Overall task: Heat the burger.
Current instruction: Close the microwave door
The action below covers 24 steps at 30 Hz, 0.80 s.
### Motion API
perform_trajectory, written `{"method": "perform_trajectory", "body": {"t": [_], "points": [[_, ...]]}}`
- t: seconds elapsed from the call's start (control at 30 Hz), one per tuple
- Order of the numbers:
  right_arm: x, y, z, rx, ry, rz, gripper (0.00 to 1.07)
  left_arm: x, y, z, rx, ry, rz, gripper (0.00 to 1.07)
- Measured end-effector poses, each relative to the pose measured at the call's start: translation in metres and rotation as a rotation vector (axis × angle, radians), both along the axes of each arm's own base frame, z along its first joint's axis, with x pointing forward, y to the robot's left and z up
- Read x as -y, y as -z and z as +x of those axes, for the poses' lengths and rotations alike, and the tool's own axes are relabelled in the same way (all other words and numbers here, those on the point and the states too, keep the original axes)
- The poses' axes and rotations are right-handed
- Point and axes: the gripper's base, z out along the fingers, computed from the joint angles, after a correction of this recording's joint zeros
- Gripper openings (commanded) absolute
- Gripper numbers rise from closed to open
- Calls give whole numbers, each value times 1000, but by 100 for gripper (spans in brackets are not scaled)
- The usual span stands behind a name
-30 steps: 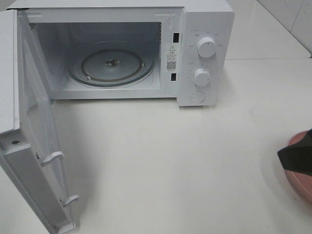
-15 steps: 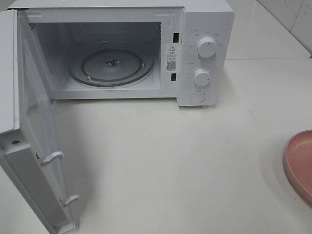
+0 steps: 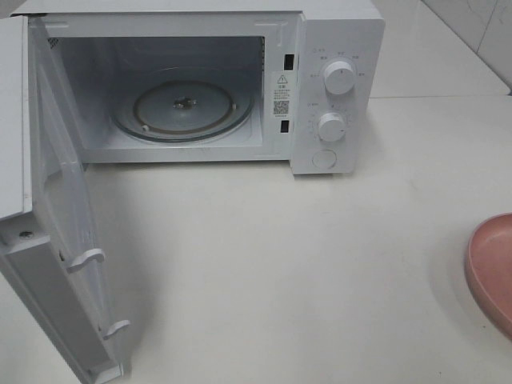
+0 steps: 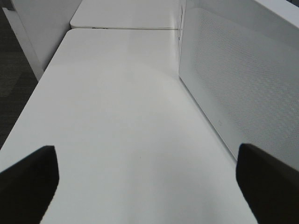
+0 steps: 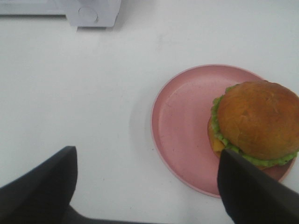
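Where worktop runs white across frame: one microwave upper left, door swung open, two knobs, one glass turntable inside, nothing on it. One pink plate at right edge, carrying one burger. Left tool released, spread wide above worktop. Right tool released, above plate's near rim, grasping nothing.

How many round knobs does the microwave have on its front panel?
2. The upper knob and the lower knob stand one above the other on the control panel, right of the open cavity. None seems hidden.
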Motion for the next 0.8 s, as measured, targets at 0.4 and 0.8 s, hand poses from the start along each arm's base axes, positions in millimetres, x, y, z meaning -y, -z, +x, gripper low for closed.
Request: {"method": "perform_trajectory", "body": {"t": [0.4,0.8], "points": [[6,0,-32,192,172,25,76,0,0,0,0,0,0,98],[6,0,-32,192,172,25,76,0,0,0,0,0,0,98]]}}
